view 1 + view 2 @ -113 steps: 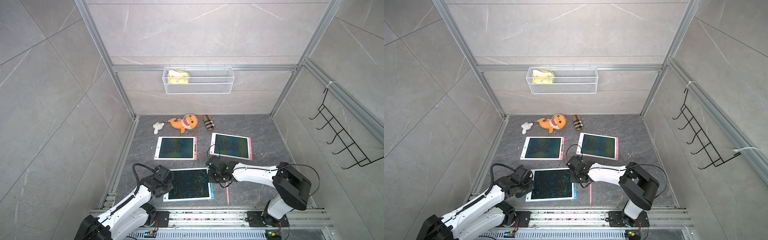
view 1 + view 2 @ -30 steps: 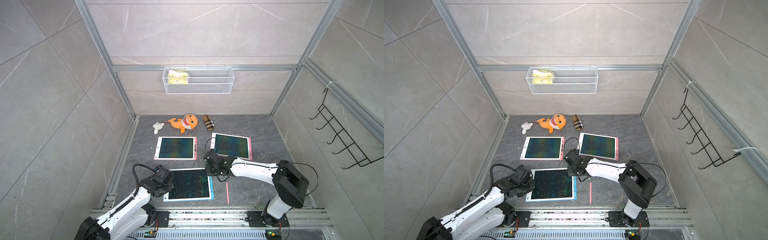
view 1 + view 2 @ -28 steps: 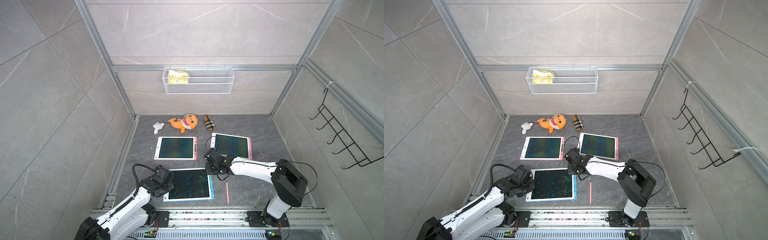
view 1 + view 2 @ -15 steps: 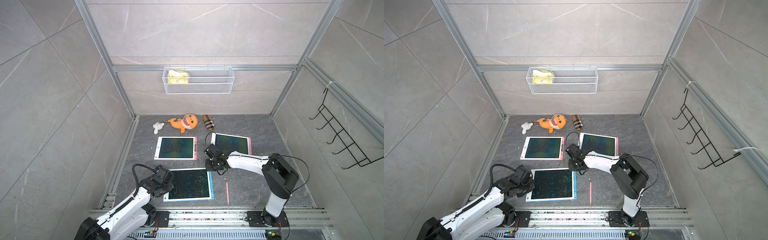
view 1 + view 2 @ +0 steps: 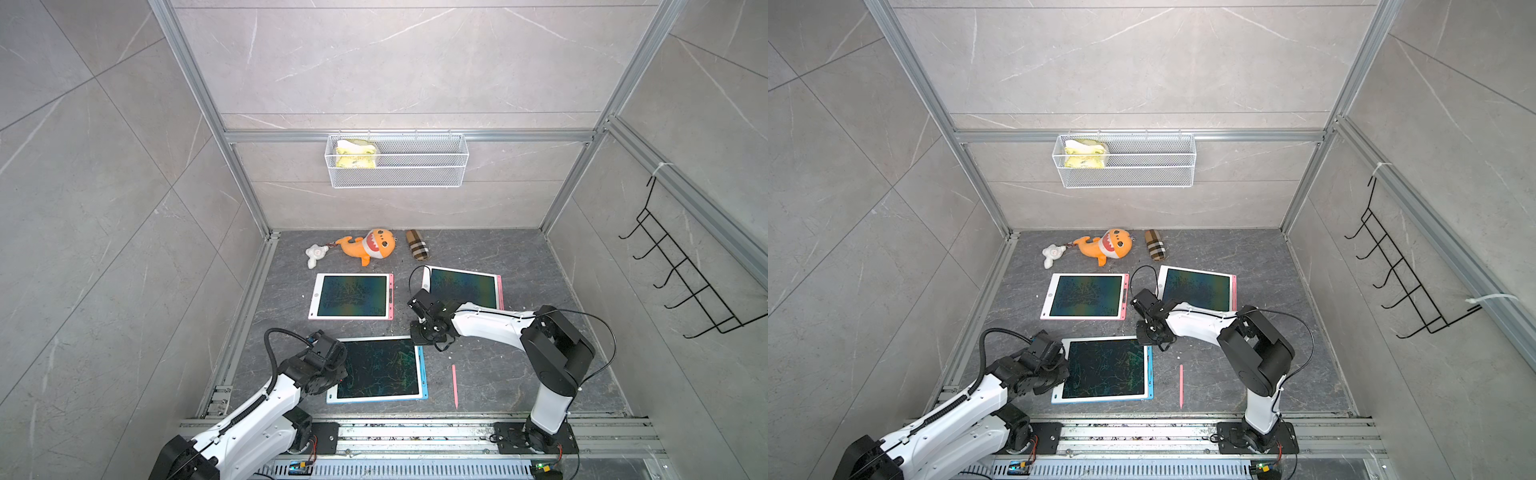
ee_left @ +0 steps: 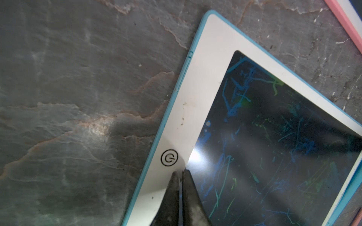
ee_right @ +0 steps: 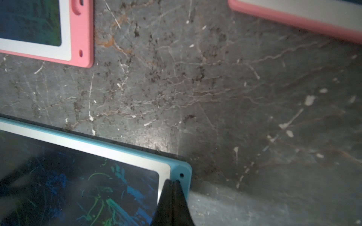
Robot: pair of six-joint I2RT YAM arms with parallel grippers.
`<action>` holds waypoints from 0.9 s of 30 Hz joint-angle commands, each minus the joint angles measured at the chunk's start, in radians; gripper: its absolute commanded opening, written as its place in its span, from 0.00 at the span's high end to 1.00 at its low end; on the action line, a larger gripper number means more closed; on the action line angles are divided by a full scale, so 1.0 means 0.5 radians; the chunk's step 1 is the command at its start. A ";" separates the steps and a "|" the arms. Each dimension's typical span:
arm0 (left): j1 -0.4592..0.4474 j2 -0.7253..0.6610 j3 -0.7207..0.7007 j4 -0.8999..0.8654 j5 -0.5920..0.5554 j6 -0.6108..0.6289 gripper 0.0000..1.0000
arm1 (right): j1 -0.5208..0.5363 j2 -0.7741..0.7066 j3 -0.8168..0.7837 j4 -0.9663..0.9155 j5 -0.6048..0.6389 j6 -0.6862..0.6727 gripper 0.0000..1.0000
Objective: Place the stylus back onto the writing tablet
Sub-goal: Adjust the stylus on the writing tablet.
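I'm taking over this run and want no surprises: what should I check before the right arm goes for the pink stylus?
1. Stylus lying free on the floor, nothing on it: ok.
2. Right gripper open for the pick: not ok; it is shut and empty over a corner of the blue tablet.
3. Left gripper away from the stylus: ok; it is shut over the tablet's bezel beside the power button.
4. Blue tablet lying flat: ok.
5. Which tablet lacks a stylus: cannot tell.
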 commanded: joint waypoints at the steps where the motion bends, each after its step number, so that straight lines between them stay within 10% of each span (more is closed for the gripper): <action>1: 0.009 0.019 -0.062 -0.180 0.047 -0.032 0.90 | 0.001 0.025 0.014 -0.046 -0.004 -0.029 0.99; 27: 0.010 0.019 -0.067 -0.176 0.051 -0.044 0.90 | -0.077 -0.036 0.036 -0.135 0.033 -0.097 0.95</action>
